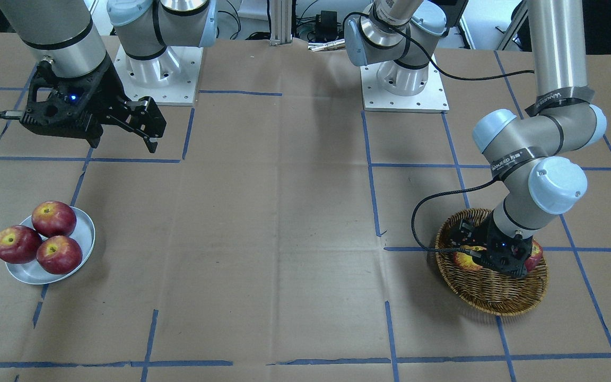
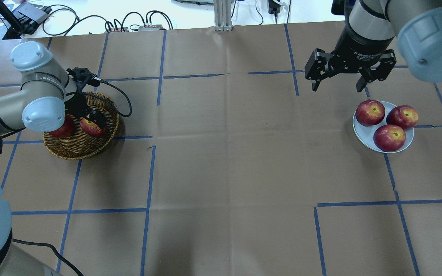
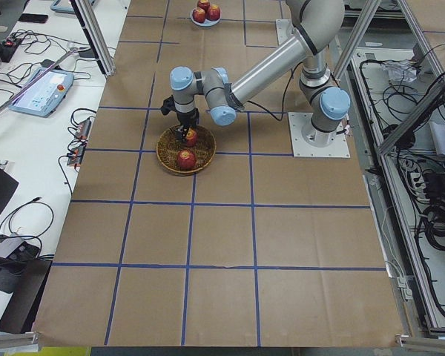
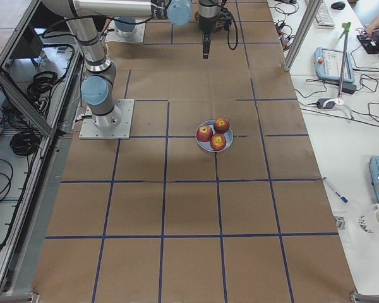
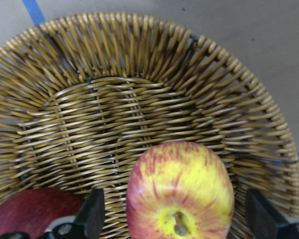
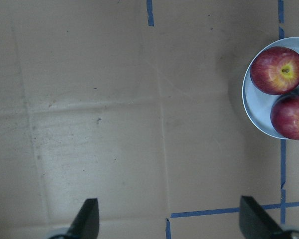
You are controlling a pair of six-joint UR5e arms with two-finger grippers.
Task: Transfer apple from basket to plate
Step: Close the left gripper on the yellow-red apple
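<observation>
The yellow, red-streaked apple (image 5: pixel 182 194) lies in the wicker basket (image 5: pixel 139 74), next to a dark red apple (image 5: pixel 35 211). My left gripper (image 5: pixel 174 219) is lowered into the basket (image 2: pixel 79 147) and open. Its fingers (image 5: pixel 92 214) stand on either side of the apple (image 2: pixel 90 128) with a small gap on each side. The white-grey plate (image 2: pixel 363 132) sits far to the right and holds three dark red apples. My right gripper (image 2: pixel 337 88) is open and empty, hovering just behind the plate (image 6: pixel 254 109).
The three dark red apples (image 2: pixel 370 113) fill most of the plate. The left arm's cable (image 2: pixel 123 99) loops over the basket's rim. Brown paper with blue tape lines (image 2: pixel 148 180) covers the table between basket and plate.
</observation>
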